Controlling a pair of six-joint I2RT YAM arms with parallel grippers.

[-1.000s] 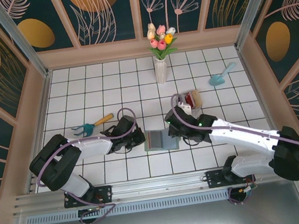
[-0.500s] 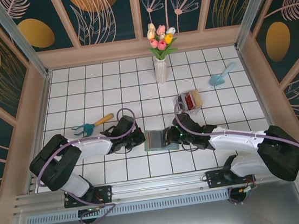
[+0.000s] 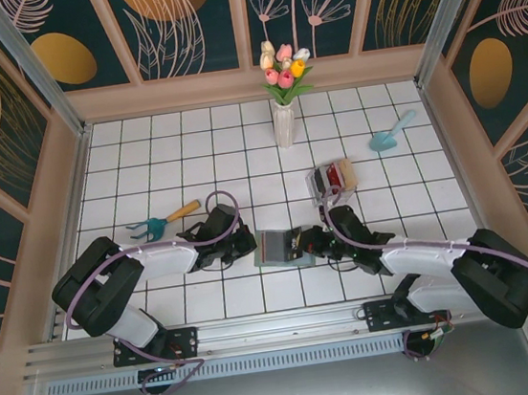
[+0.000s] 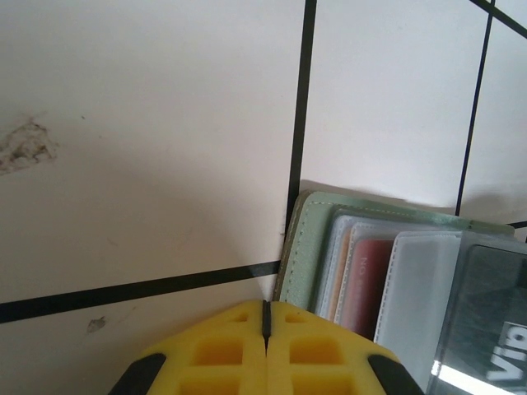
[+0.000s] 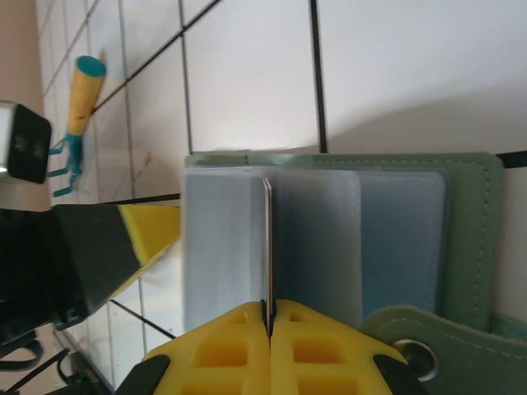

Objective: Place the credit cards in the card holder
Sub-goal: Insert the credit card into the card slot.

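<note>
The right gripper (image 5: 268, 317) is clamped on a credit card (image 5: 267, 239), edge-on above the clear sleeves (image 5: 222, 247) of the open card holder (image 5: 473, 239). The left gripper (image 4: 265, 317) is closed empty at the holder's edge. Risk: the card may miss the sleeve mouth and push the holder. Surface: white tiled table (image 3: 191, 149); floral wall panels (image 3: 185, 24) surround it.

My right hand (image 3: 304, 243) has swung in from the 3 o'clock edge of the card holder (image 3: 272, 250) and now sits over its open sleeves, with the wrist dropped low toward the surface. My forearm has slid toward 6 o'clock and lies flatter. The credit card (image 5: 267, 239), pinched edge-on in that hand, now stands over the sleeves. The clear box (image 3: 334, 177) at 1 o'clock, partly covered by my arm before, is now mostly uncovered.
</note>
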